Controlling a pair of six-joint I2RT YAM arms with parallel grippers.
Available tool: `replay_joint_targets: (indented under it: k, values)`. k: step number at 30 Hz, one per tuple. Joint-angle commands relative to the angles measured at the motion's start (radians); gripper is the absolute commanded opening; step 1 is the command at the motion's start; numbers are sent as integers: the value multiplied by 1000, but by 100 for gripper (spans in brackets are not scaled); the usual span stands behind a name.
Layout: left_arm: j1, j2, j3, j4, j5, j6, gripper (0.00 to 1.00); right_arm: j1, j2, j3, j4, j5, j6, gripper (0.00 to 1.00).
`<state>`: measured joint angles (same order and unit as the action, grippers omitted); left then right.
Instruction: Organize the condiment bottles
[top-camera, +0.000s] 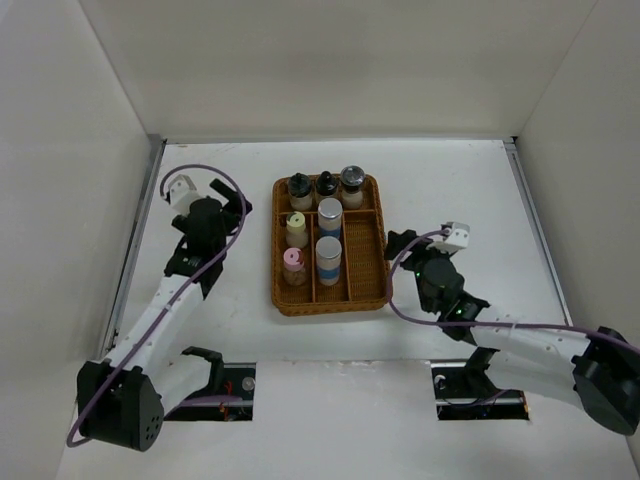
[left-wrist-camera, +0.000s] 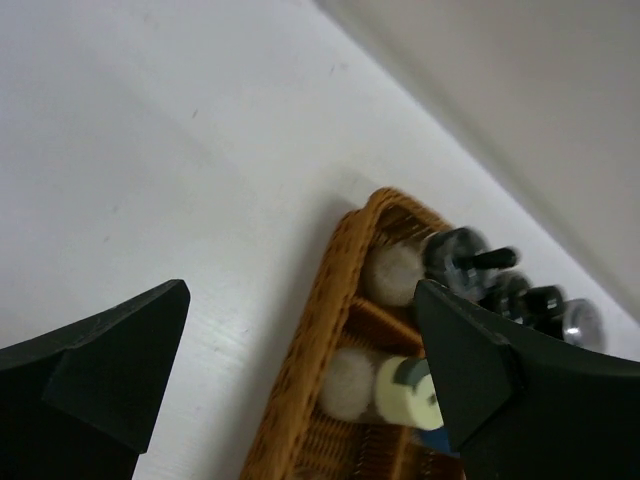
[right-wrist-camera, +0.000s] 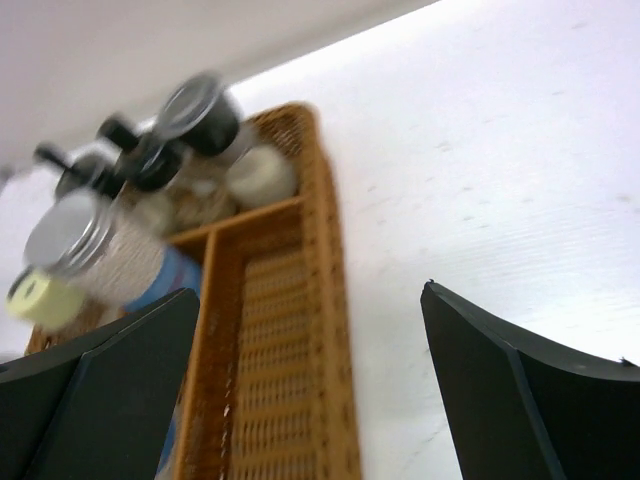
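Observation:
The brown wicker tray holds all the condiment bottles. Three dark-capped bottles stand in its back row. The yellow-capped bottle and pink-capped bottle stand in the left column. Two silver-capped blue-banded bottles stand in the middle column. My left gripper is open and empty, left of the tray. My right gripper is open and empty, by the tray's right rim. The left wrist view shows the tray rim and yellow cap. The right wrist view shows the tray's bare right compartment.
White walls enclose the table on three sides. Metal rails run along the left and right edges. Two dark base cutouts sit at the near edge.

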<state>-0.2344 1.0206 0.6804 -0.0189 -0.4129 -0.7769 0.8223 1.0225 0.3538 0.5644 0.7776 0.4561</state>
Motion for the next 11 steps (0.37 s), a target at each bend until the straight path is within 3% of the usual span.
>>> replay_joint_targets:
  k: [1, 11]
  values:
    - [-36, 22, 140, -82, -1, 34, 100, -50, -56, -30, 68, 32, 121, 100]
    - [-142, 144, 263, -59, -53, 80, 100, -68, 24, -1, 43, -54, 142, 100]
